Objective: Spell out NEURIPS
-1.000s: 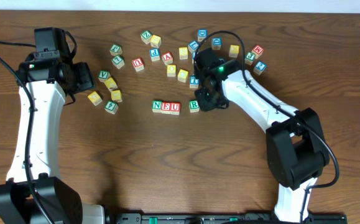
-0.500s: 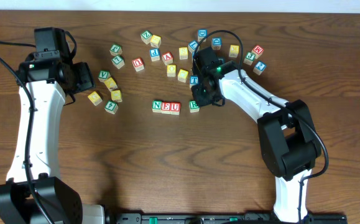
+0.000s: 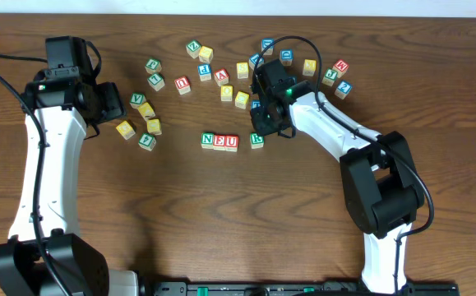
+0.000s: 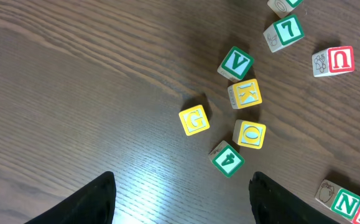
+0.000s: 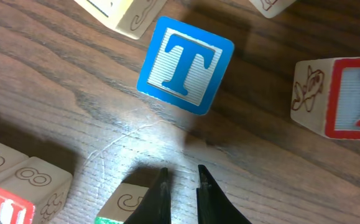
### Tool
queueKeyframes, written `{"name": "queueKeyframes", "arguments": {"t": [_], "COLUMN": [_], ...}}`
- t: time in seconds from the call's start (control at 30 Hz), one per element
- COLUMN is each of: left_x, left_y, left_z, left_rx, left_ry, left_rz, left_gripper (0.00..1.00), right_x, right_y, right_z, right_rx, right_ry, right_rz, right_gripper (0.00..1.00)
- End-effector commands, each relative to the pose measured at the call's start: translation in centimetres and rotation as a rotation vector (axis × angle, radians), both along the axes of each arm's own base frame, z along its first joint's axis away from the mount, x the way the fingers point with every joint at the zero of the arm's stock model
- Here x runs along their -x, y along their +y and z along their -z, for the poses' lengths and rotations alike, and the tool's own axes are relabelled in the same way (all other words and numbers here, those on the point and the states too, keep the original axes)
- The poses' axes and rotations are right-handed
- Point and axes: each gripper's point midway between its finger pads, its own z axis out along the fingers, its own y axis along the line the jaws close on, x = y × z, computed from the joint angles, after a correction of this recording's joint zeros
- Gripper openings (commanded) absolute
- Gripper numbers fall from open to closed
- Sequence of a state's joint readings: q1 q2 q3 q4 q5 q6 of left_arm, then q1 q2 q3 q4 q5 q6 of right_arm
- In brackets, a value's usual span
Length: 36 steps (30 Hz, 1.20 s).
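Placed: small wooden green N cube, red E cube and red U cube, touching in a row; green R cube near the row's end, apart. Right gripper pinched almost shut, empty, apparently beside the R; left gripper wide, empty. Left to fetch: I, P, S.

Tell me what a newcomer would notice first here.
The row of cubes reading N, E, U at the table's middle stands out, with a green R cube just right of it across a small gap. The right gripper hangs by that R cube, fingers almost together and holding nothing. A loose scatter of lettered cubes lies behind the row.
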State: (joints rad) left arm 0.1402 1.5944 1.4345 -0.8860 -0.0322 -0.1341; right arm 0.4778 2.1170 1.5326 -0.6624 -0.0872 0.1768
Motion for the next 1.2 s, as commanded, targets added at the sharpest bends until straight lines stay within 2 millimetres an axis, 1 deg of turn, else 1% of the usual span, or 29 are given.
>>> {"name": "queueKeyframes", "arguments": {"t": [0.0,0.17,0.5,0.73,1.17], "left_x": [0.3,0.3,0.3,0.3,0.3], "left_y": [0.0,0.0,0.0,0.0,0.0], "left_z": [0.7,0.7,0.7,0.7,0.7], "left_rx": [0.005,0.005,0.005,0.005,0.005], "left_ry": [0.02,0.02,0.02,0.02,0.02], "left_rz": [-0.01,-0.01,-0.01,-0.01,-0.01], "left_gripper": [0.68,0.68,0.68,0.68,0.68], "right_x": [0.1,0.2,1.3,2.2,3.2], "right_y": [0.7,0.7,1.1,0.6,0.1], "right_z": [0.2,0.2,0.5,0.7,1.0], "right_rx": [-0.028,-0.027,-0.012,0.003,0.018], "right_ry": [0.017,0.022,0.05,0.093,0.144], "right_rz": [-0.003,-0.003,-0.021,0.004,0.049], "right_gripper": [0.09,0.09,0.07,0.06,0.06]}}
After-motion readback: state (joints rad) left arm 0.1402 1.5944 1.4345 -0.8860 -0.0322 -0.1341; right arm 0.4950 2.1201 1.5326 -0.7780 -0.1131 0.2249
